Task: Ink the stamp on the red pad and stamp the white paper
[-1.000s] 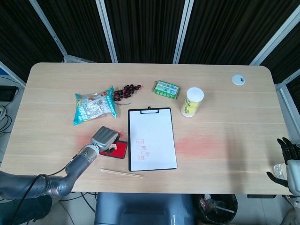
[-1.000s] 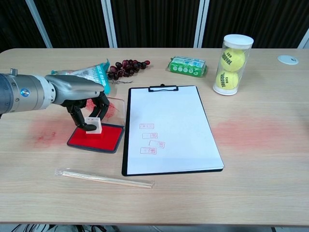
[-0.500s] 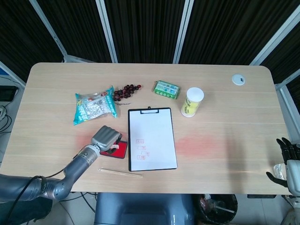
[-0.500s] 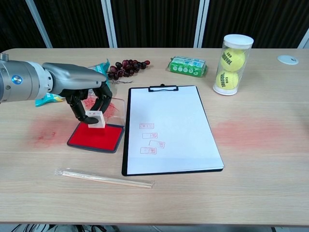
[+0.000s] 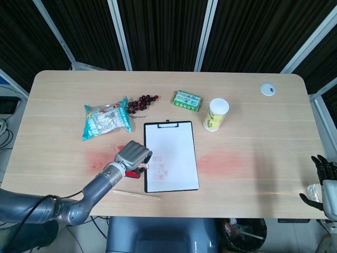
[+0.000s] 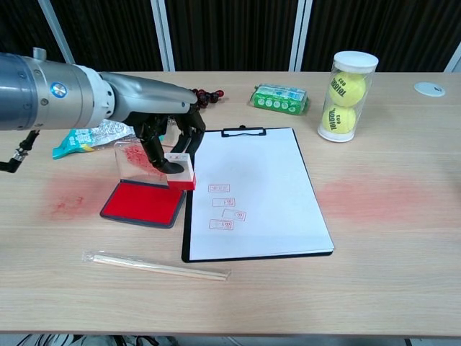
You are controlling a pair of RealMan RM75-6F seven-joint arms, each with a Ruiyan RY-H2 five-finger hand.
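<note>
My left hand (image 6: 167,133) pinches a small white stamp (image 6: 181,171) whose base shows red. The stamp hangs just above the left edge of the black clipboard (image 6: 186,238), right of the red ink pad (image 6: 142,203). The white paper (image 6: 252,194) on the clipboard carries several red stamp marks (image 6: 223,205) in its lower left. In the head view the left hand (image 5: 132,155) covers most of the pad and sits beside the paper (image 5: 174,150). My right hand (image 5: 321,182) rests off the table's right edge, holding nothing, fingers apart.
The pad's clear lid (image 6: 133,155) stands up behind it. A wrapped pair of chopsticks (image 6: 155,267) lies near the front edge. Behind are a snack bag (image 5: 107,117), grapes (image 5: 142,103), a green packet (image 6: 279,99), a tennis-ball tube (image 6: 348,97) and a white disc (image 6: 429,88).
My left hand lifted the stamp off the red pad and carried it right, up to the clipboard's left edge. The right hand stayed still.
</note>
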